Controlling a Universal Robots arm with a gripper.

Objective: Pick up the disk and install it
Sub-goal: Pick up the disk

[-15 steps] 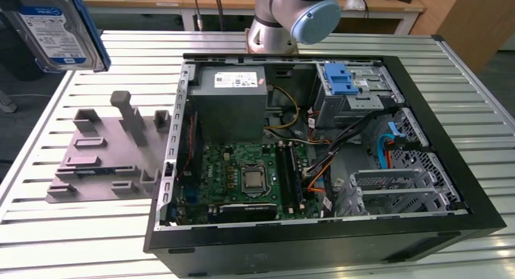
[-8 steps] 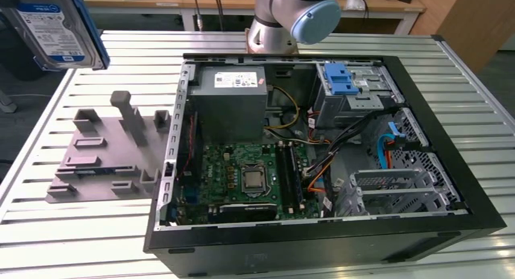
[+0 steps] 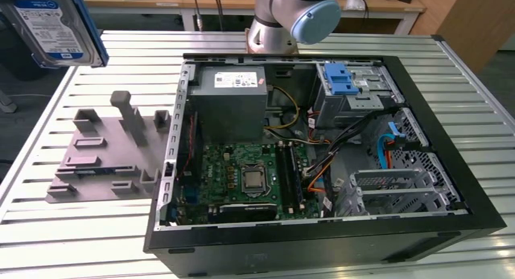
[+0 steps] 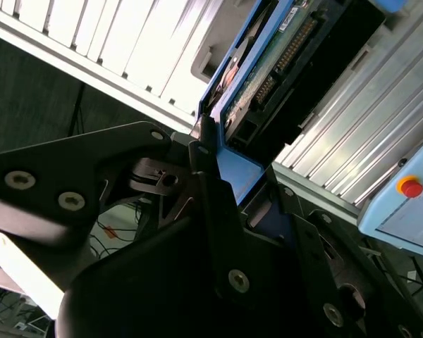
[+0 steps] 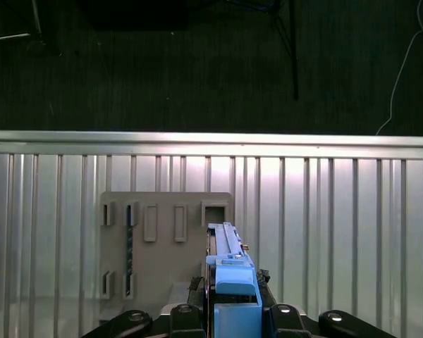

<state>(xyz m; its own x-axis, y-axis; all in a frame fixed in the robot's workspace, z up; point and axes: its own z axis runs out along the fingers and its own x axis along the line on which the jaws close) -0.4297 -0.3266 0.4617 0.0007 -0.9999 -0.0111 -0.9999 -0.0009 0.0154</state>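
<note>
The disk point(image 3: 52, 26), silver with a blue-and-white label and blue side rails, hangs high at the exterior view's upper left, well above the table and away from the computer case point(image 3: 322, 152). In the second wrist view my gripper point(image 4: 240, 176) is shut on the disk point(image 4: 268, 63), its black fingers point(image 4: 204, 151) pressing on the blue rail. The first wrist view shows the disk point(image 5: 229, 264) edge-on between the finger bases of the gripper point(image 5: 234, 310), above the grey fixture point(image 5: 166, 253).
The case lies open on the slatted metal table point(image 3: 81, 231). Inside are a grey power supply point(image 3: 233, 98), a motherboard point(image 3: 249, 176) and a metal drive cage with a blue latch point(image 3: 342, 80). The grey fixture point(image 3: 108, 149) stands beside the case. My arm's base point(image 3: 290, 20) is behind it.
</note>
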